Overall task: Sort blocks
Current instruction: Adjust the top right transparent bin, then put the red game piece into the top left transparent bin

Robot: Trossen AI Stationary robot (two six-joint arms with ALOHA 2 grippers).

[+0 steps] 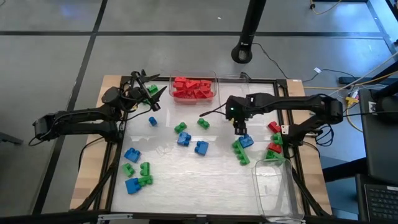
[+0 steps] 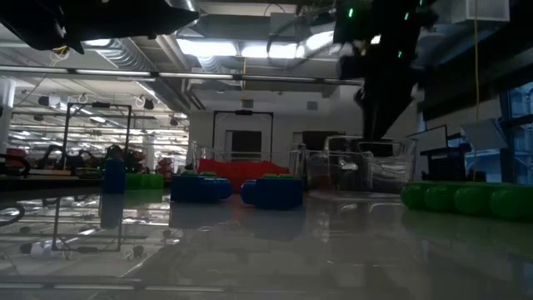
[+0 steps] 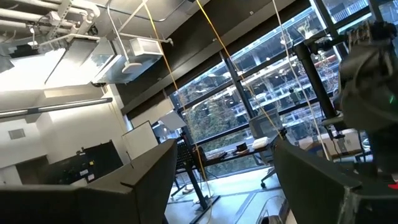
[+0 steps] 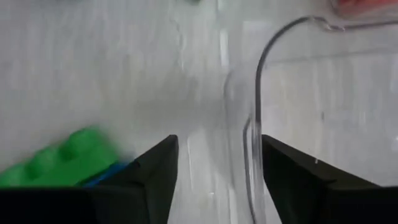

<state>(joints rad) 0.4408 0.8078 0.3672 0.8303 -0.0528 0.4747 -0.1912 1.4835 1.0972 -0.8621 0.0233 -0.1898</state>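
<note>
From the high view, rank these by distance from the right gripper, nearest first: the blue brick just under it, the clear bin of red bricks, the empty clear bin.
1. Blue brick: right beside the right gripper, toward the table's front.
2. Clear bin of red bricks: back centre.
3. Empty clear bin: front right corner.

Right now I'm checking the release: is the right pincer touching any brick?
No. High view: the right pincer overlaps the blue brick; its wrist view shows open fingers, no contact.
</note>
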